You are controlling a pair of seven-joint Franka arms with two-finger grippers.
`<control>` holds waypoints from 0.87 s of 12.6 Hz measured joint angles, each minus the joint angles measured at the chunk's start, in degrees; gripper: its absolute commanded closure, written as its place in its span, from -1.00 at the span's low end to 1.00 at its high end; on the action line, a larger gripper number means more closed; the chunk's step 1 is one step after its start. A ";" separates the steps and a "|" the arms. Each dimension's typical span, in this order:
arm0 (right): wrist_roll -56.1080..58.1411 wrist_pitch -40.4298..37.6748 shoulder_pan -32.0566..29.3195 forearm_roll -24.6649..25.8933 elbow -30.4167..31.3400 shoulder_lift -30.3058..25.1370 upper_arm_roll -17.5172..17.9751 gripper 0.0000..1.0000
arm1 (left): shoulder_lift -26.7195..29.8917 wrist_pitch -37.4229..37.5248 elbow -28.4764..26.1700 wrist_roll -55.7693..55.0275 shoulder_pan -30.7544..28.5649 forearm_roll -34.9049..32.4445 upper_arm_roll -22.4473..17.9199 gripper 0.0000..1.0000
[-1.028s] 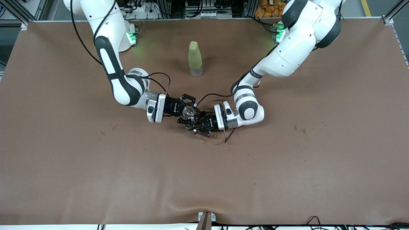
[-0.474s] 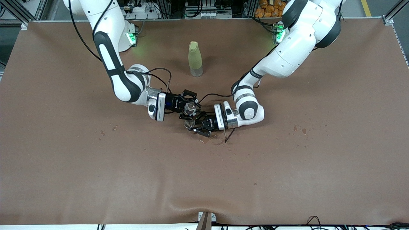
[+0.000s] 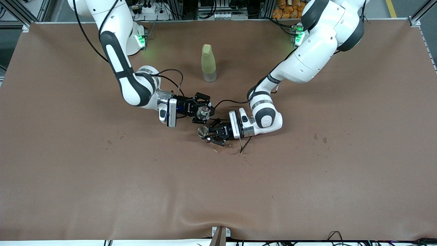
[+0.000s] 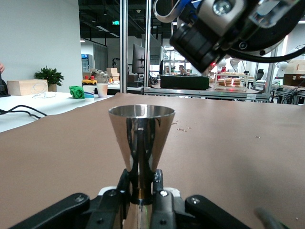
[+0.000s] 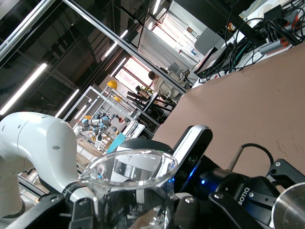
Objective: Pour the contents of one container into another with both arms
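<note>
Two grippers meet mid-table: the right gripper (image 3: 203,112) clamps a glass beaker (image 5: 129,183), the left gripper (image 3: 209,133) a steel cone cup (image 4: 141,138). The cup's mouth is flared. If the beaker tips off-centre, liquid may spill onto the table (image 3: 307,177).

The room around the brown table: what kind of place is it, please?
Probably a robotics lab or industrial workshop. Two white jointed robot arms work at the brown cloth-covered table, aluminium frame posts stand by it, and bundled cables and a further small robot arm show among the benches.

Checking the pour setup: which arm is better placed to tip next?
Right, probably: the right gripper holds the clear glass beaker above the shiny metal cone cup that the left gripper holds upright.
</note>
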State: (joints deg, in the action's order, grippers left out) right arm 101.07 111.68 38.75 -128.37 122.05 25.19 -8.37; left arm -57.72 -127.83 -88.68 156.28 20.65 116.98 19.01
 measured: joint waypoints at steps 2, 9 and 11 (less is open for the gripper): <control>-1.83 0.00 0.00 0.00 0.50 -0.13 0.32 1.00 | 0.00 0.00 -0.18 0.00 0.00 0.00 0.00 1.00; -8.66 0.00 0.00 0.00 0.97 -0.84 1.09 1.00 | 0.20 1.44 -2.35 0.83 -0.76 0.00 -0.01 1.00; -10.58 0.00 0.00 0.00 0.97 -0.91 1.10 1.00 | 0.40 2.19 -3.42 0.97 -1.21 0.00 -0.01 1.00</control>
State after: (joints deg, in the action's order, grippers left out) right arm 90.49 111.68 38.76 -128.37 123.02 24.29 -7.27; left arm -57.33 -125.65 -92.11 157.25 19.44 116.98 19.00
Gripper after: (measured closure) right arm 0.828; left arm 0.789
